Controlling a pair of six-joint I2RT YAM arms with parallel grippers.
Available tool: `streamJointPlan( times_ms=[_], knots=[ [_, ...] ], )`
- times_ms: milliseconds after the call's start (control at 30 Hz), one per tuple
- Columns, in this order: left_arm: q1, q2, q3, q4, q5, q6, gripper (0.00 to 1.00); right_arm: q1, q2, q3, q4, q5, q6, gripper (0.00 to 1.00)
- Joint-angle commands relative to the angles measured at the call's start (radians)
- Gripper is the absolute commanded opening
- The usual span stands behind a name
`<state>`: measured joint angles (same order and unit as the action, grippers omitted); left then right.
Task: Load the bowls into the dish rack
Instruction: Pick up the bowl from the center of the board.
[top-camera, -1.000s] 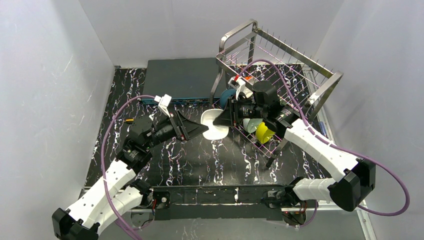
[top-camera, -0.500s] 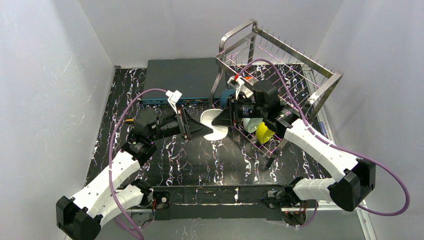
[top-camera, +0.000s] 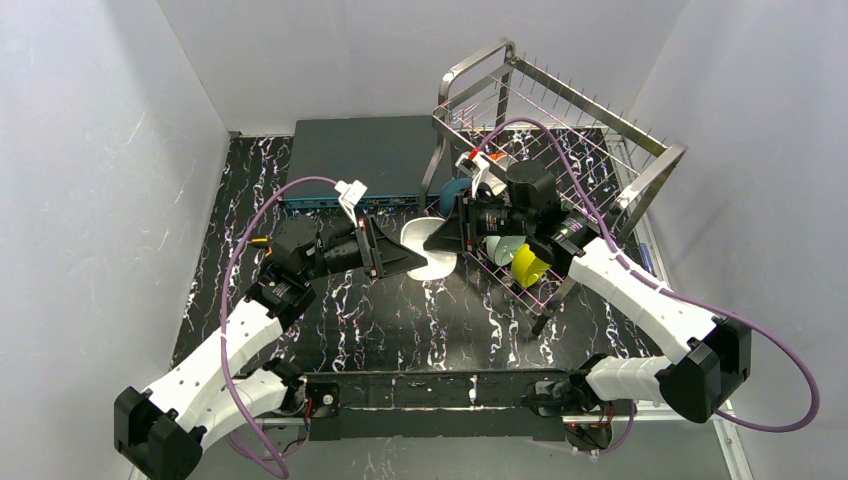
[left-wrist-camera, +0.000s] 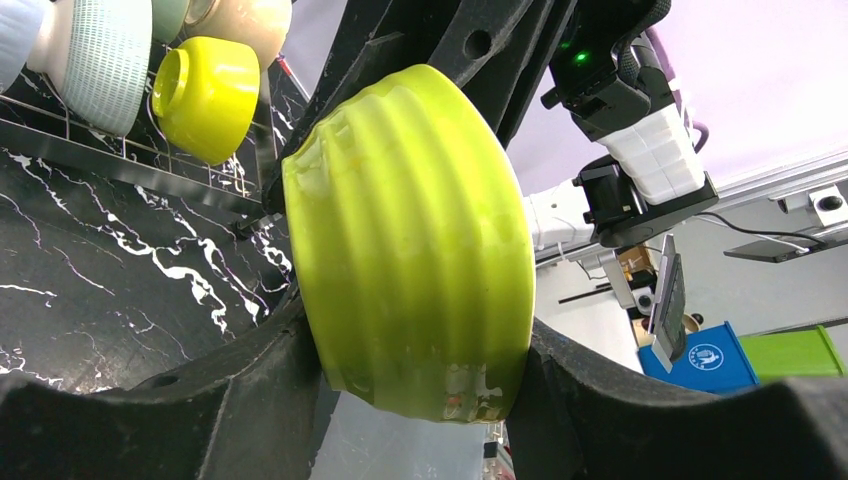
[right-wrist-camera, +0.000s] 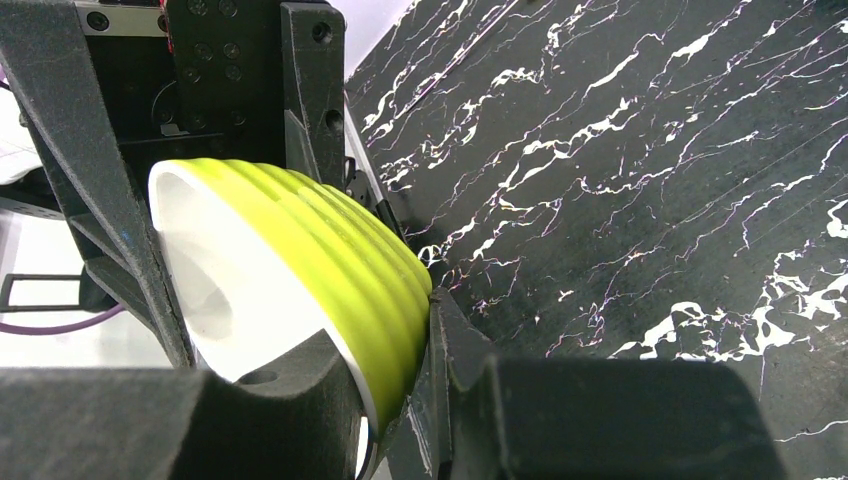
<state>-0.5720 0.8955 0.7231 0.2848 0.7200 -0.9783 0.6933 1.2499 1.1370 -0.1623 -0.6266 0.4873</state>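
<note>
- Handover in mid-air: the yellow-green bowl (left-wrist-camera: 410, 250) hangs on its side above the table (top-camera: 400, 320), just left of the dish rack (top-camera: 655, 165), with both arms on it
- Right gripper (top-camera: 440, 240) is pinching the rim, one finger inside the white hollow and one on the ribbed outside
- Left gripper (top-camera: 412, 262) is wrapped around the bowl's body; in its wrist view both fingers look to be touching the ribbed sides, though how firmly I can't tell
- Big risk: one gripper lets go before the other truly has it, and the bowl drops to the marble-patterned table
- The glazed wall curves and narrows toward the foot, so I'd judge a squeeze across it could push the bowl out of the left fingers
- Two arms on one bowl also means any pull out of step could twist it or lever it off the thin rim pinch
- Around it: a yellow bowl (top-camera: 527, 265), a pale green bowl (top-camera: 503, 250) and a dark blue bowl (top-camera: 455, 190) already sit low in the rack
- They crowd the near end, just behind the right wrist
- The right arm's purple cable (top-camera: 560, 135) arcs over the upright prongs and could snag
- The dark grey-blue box (top-camera: 365, 155) lies behind, well out of the way
</note>
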Motion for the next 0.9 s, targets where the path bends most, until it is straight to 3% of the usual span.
streamJointPlan(
  times_ms=[0, 33, 67, 100, 133, 300, 467, 600, 733, 833, 867],
  knots=[
    [-0.018, -0.025, 0.004, 0.060, 0.023, -0.026, 0.00, -0.005, -0.010, 0.027, 0.067, -0.022, -0.004, 0.06],
    [-0.018, -0.030, -0.002, 0.060, 0.018, -0.024, 0.00, -0.005, -0.010, 0.031, 0.066, -0.020, -0.004, 0.20],
    [-0.017, -0.034, -0.006, 0.060, 0.014, -0.021, 0.00, -0.006, -0.012, 0.032, 0.067, -0.018, -0.003, 0.26],
    [-0.018, -0.039, -0.010, 0.060, 0.010, -0.017, 0.00, -0.005, -0.014, 0.031, 0.066, -0.011, -0.003, 0.41],
    [-0.018, -0.042, -0.015, 0.060, 0.003, -0.016, 0.00, -0.006, -0.018, 0.029, 0.067, -0.005, -0.003, 0.48],
    [-0.019, -0.061, -0.035, 0.062, -0.035, -0.019, 0.00, -0.006, -0.036, 0.031, 0.059, 0.020, -0.005, 0.71],
    [-0.017, -0.073, -0.043, 0.062, -0.040, -0.014, 0.00, -0.006, -0.055, 0.033, 0.060, 0.034, -0.006, 0.83],
    [-0.019, -0.084, -0.045, 0.063, -0.046, -0.013, 0.00, -0.005, -0.052, 0.041, 0.048, 0.041, -0.013, 0.84],
    [-0.018, -0.094, -0.039, 0.063, -0.039, -0.001, 0.00, -0.006, -0.055, 0.031, 0.059, 0.037, -0.013, 0.74],
    [-0.018, -0.096, -0.040, 0.065, -0.042, 0.004, 0.00, -0.005, -0.052, 0.029, 0.067, 0.021, -0.013, 0.55],
    [-0.019, -0.096, -0.040, 0.065, -0.044, 0.005, 0.00, -0.005, -0.051, 0.031, 0.066, 0.019, -0.013, 0.40]
  ],
)
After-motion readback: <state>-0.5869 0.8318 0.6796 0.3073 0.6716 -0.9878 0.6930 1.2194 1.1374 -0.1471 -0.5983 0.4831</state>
